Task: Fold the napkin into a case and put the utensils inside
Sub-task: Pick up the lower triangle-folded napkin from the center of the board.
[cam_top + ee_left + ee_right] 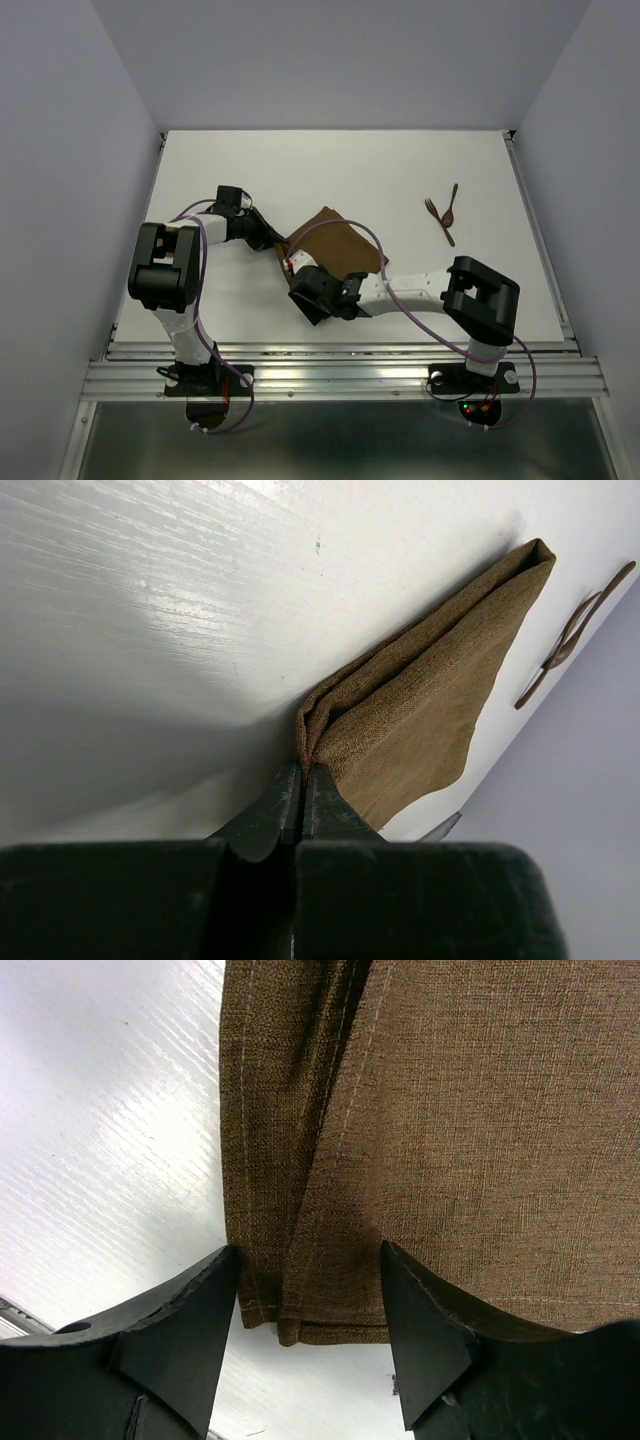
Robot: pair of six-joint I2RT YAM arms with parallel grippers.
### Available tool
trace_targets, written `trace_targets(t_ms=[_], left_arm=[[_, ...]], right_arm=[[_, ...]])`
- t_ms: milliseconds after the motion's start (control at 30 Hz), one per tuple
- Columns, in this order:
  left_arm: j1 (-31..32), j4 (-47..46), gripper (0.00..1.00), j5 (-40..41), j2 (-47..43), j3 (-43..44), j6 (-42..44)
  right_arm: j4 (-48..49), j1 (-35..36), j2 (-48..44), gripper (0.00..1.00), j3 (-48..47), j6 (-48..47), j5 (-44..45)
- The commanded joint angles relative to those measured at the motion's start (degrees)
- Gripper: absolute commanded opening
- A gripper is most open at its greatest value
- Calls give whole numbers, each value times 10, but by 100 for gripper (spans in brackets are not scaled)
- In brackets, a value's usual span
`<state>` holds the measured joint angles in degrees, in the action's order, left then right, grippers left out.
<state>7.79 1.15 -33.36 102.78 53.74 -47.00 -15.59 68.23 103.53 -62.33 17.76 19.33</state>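
While the left gripper is pressed together on a folded corner of the napkin, at the cloth's 9 o'clock, the right gripper sits at its 7 o'clock with jaws spread, and a hemmed edge lies between its fingers. The napkin lies partly folded near the middle of the table. The fork and spoon lie crossed, well apart from the napkin at its 2 o'clock.

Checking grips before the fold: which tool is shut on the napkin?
The left tool, pinching the napkin's folded corner; the right tool stands open astride its hem.
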Motion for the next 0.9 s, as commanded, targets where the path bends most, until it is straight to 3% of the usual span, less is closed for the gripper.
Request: trace_targets(t_ms=[0,867], left_arm=[[1,3,0,1,-12,13,5],[1,3,0,6,-12,6,6]], right_arm=[[7,14,-10,64,-15,4,16],[13,36,-34,67,9,7,36]])
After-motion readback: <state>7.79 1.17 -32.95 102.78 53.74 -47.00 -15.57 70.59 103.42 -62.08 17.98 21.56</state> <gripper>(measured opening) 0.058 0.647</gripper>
